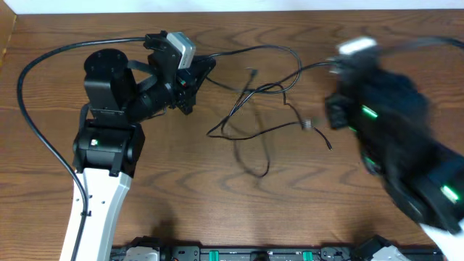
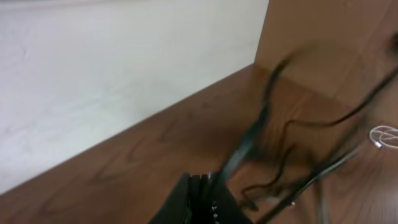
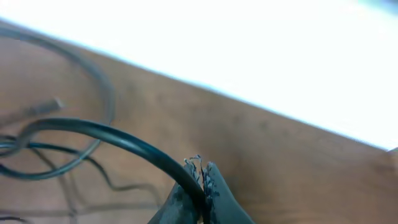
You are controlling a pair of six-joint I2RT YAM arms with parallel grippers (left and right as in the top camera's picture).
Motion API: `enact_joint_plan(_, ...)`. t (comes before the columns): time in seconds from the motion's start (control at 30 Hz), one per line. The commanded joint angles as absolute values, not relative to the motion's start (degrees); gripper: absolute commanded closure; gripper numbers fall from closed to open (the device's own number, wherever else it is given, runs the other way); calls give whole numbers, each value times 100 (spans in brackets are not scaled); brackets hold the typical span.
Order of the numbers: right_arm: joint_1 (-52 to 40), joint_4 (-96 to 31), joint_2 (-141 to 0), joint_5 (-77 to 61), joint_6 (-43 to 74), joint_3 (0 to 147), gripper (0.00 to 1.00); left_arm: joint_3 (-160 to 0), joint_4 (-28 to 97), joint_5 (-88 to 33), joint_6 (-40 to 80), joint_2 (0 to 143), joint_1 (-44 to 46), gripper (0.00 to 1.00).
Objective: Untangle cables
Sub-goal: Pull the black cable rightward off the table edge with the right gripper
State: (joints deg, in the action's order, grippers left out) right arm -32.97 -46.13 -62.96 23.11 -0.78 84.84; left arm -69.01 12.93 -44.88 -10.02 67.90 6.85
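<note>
**Both grippers pinched shut on black cables over a tangle on the table**

Nearest the front edge of the wooden table (image 1: pixel 217 210), the white base of the left arm rises toward its black joints. Past that, mid-table, lies the tangle of cables (image 1: pixel 257 119): thin black cords looped across one another, with a small metal-tipped plug (image 1: pixel 307 125) at the right side of the heap and another loose end near the top.

The left gripper (image 1: pixel 194 78) sits at the upper left of the tangle, its fingers together and clamped on a black cable that runs off toward the heap. In the left wrist view the cord rises from between the closed fingers (image 2: pixel 205 202), blurred.

The right gripper (image 1: pixel 335 109), blurred, sits at the right side of the tangle. Its wrist view shows the fingers (image 3: pixel 214 186) pressed together on a thicker black cable (image 3: pixel 112 138) that arcs away to the left.

Farthest back, the table meets a pale wall (image 2: pixel 112 68).
</note>
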Motion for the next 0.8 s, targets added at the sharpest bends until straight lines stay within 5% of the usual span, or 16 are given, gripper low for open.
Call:
enact_joint_plan(0.0,-3249,-4604,-5811,2851,38,8643,99,-6921,1483,-4381,-1345,6908,666,93)
enact_joint_plan(0.77,-3249,-4569,-4674,5120,222,9467,99,-6921,2394,-3225,-1761,7542,666,92)
